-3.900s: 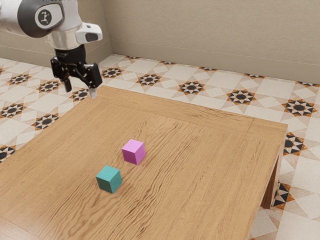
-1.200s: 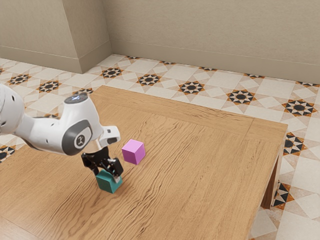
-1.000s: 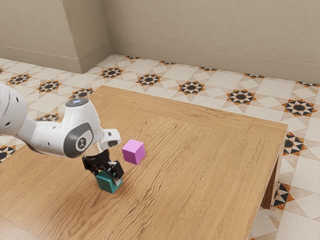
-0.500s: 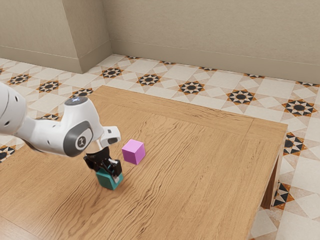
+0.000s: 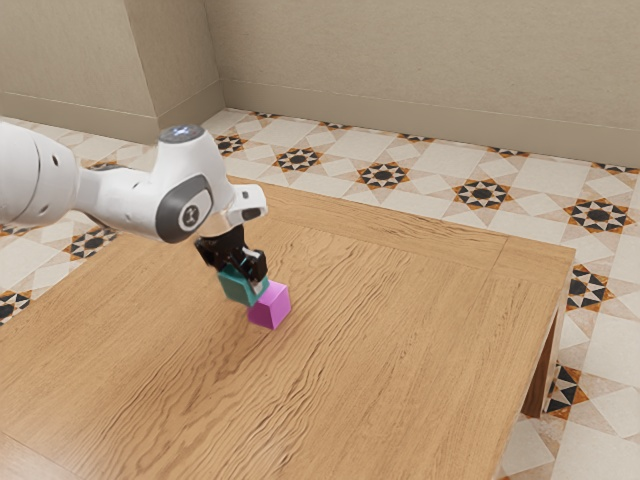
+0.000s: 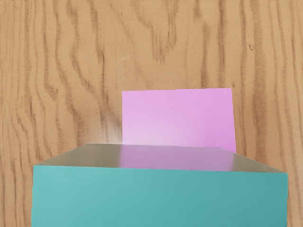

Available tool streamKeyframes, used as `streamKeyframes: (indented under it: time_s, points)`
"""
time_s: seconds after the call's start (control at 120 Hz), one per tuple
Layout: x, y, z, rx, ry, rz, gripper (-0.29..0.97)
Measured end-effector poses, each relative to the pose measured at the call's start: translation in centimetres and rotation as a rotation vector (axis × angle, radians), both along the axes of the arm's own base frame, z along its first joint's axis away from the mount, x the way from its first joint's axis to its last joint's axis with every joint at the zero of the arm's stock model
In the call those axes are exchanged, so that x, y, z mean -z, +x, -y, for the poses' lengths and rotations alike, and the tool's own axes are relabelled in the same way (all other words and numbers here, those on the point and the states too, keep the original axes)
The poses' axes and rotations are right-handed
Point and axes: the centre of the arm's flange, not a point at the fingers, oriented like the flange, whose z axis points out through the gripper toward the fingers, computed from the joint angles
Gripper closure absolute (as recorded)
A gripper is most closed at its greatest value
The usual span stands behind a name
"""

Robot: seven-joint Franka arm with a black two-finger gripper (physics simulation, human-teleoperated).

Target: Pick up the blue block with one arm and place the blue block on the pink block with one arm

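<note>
Arm [image 5: 120,190]: white, enters from the exterior view's left
Claw [image 5: 242,276]: black, fingers clamped on two sides of the blue block
Blue block [image 5: 237,289]: teal-hued, off the counter, just above the pink block
Pink block [image 5: 271,308]: resting on the counter
Counter [image 5: 400,330]: wood grain

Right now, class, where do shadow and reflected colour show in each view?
Exterior view: even light, only a faint shadow on the table beside the pink block. Wrist view: the blue block shows a pink sheen on its side face.
</note>
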Motion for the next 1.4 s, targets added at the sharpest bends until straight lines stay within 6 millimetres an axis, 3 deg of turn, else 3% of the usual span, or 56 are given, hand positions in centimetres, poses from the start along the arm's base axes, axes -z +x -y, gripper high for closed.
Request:
streamKeyframes:
  time_s: [0.258,0.675,0.883,1.117,1.217,1.283,1.342,1.4]
  points:
    - [0.6,2.6,0.3,0.013,0.003,-0.009,0.33]
    - [1.2,3.3,0.9,0.024,-0.001,-0.019,0.32]
    - [0.9,3.2,1.1,0.024,-0.013,-0.017,0.13]
    - [-9.4,0.6,3.4,0.061,-0.003,0.115,0.04]
    - [-19.2,-2.7,3.6,0.057,0.006,0.231,0.03]
    - [-23.9,-4.6,3.6,0.051,0.010,0.263,0.02]
    - [-26.0,-6.0,3.5,0.043,0.012,0.242,0.02]
    - [-26.5,-7.0,3.4,0.034,0.011,0.199,0.01]
